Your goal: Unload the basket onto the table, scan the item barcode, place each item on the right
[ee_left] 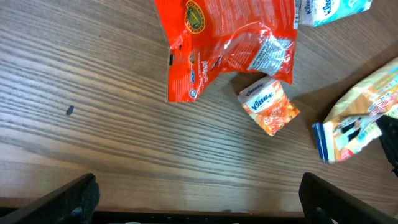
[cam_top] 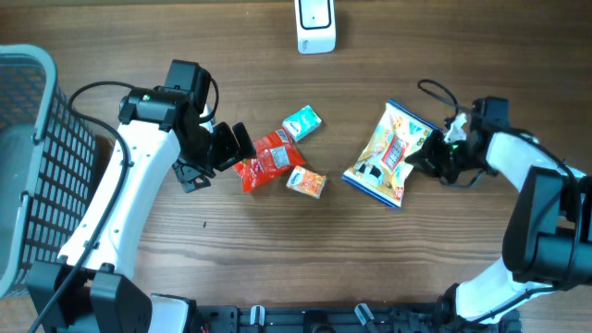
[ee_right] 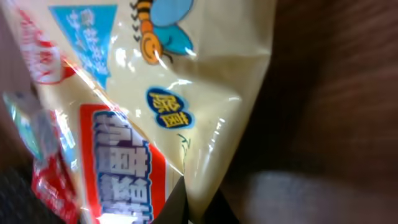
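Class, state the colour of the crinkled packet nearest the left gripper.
Red packet; left wrist view shows it best.

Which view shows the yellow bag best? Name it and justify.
Overhead: the yellow bag shows nearly whole, front print visible. The right wrist view is so close that only part of its print shows; the left wrist view catches just one end at the right edge.

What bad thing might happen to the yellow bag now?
The right fingers pinch only the edge of the yellow bag, so it might slip out or swing when lifted. The slick wrapper may also crumple, hiding its barcode. The left fingers hang open well above the red packet and might nudge it if lowered.
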Robot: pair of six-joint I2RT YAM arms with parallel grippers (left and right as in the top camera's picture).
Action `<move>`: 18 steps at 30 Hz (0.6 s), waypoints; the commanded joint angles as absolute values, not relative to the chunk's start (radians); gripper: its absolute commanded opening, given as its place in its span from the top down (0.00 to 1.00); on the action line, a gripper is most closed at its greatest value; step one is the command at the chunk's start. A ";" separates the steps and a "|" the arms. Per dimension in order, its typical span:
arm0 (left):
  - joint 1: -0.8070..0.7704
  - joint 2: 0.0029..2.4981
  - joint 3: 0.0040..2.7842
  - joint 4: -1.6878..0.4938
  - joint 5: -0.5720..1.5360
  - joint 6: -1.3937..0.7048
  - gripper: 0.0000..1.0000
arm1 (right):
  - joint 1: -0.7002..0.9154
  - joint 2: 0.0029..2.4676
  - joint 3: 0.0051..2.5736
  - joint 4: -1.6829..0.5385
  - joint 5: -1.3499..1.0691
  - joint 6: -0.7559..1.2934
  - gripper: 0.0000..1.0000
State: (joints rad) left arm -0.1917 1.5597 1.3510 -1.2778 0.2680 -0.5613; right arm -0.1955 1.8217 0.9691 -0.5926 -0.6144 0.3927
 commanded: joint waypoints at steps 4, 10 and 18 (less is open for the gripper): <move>-0.194 1.560 1.351 -1.278 0.272 -0.546 0.00 | -0.187 1.793 1.140 -0.659 -1.241 0.182 0.96; -0.194 1.560 1.351 -1.278 0.272 -0.546 0.00 | -0.169 1.793 1.139 -0.559 -1.622 0.270 0.96; -0.194 1.560 1.351 -1.278 0.272 -0.546 0.00 | -0.121 1.794 1.059 -0.587 -1.065 0.340 0.96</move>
State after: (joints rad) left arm -0.1917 1.5597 1.3510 -1.2785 0.2680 -0.5613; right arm -0.1192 1.8175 1.1110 -0.5545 -1.3949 0.2882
